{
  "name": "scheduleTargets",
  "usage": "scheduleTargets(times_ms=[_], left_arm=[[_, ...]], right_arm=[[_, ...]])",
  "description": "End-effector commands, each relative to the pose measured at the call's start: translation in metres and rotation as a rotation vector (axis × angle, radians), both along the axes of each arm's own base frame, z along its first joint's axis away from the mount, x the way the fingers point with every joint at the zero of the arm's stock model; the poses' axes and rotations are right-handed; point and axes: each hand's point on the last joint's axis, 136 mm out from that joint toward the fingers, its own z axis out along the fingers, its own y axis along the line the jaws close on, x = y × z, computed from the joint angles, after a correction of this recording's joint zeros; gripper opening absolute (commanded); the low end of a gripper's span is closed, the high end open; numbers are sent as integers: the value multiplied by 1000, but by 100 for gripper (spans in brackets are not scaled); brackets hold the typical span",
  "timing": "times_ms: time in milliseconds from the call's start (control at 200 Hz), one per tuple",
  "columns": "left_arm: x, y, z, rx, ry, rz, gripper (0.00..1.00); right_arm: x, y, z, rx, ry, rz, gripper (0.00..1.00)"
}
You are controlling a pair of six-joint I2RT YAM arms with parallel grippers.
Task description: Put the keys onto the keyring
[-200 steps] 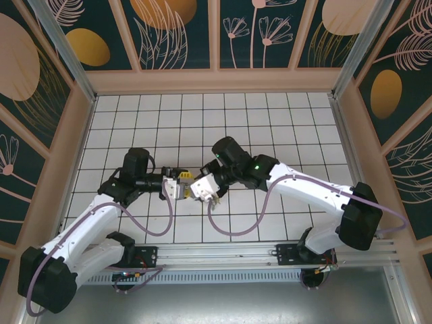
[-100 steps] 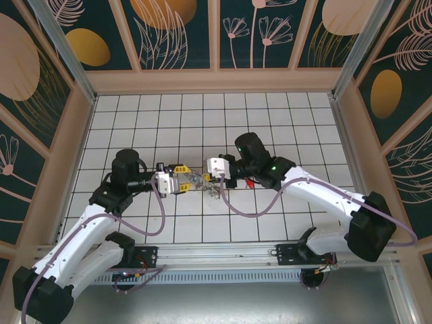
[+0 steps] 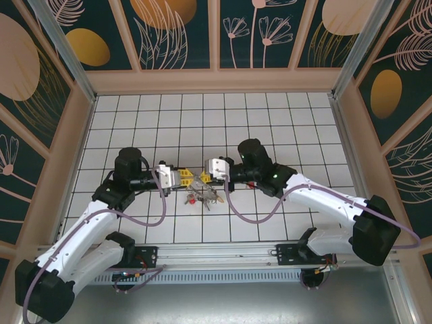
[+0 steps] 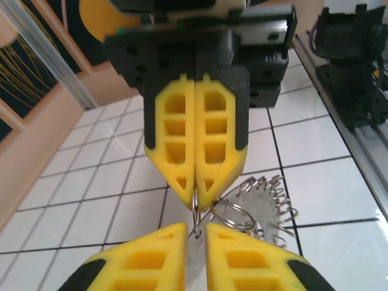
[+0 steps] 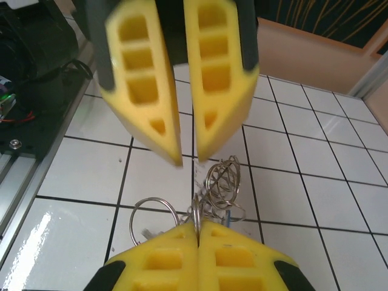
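My right gripper (image 3: 202,177) (image 5: 197,225) is shut on the keyring (image 5: 196,215), a thin silvery ring seen edge-on (image 4: 194,209). My left gripper (image 3: 189,179) (image 4: 195,229) meets it tip to tip, its yellow fingers (image 4: 145,254) closed to a narrow gap on a flat clear plastic tag (image 4: 195,257). The ring passes through a hole in that tag's top. Keys (image 3: 198,198), one with a red head, hang in a bunch below both grippers. A blue head (image 5: 229,216) shows among them. A loose ring (image 5: 151,215) and a coil of wire rings (image 4: 267,203) hang alongside.
White tiled floor (image 3: 270,121) stretches behind the grippers, between wooden side walls (image 3: 64,169). A metal rail (image 3: 223,255) with both arm bases runs along the near edge. Purple cables (image 3: 162,226) loop beside each arm.
Both grippers came together tip to tip near the middle. The left fingers narrowed from half open onto the tag. The right gripper stayed shut on the ring.
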Motion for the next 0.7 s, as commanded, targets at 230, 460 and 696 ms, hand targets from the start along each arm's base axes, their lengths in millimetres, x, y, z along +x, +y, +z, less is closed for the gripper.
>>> scheduleTargets(times_ms=[230, 460, 696], left_arm=[[-2, 0, -11, 60, 56, -19, 18], [1, -1, -13, 65, 55, -23, 17], [8, -4, -14, 76, 37, -28, 10]], right_arm=[[-7, 12, 30, 71, -84, 42, 0], [-6, 23, 33, 87, -48, 25, 0], [-1, 33, 33, 99, -29, -3, 0]])
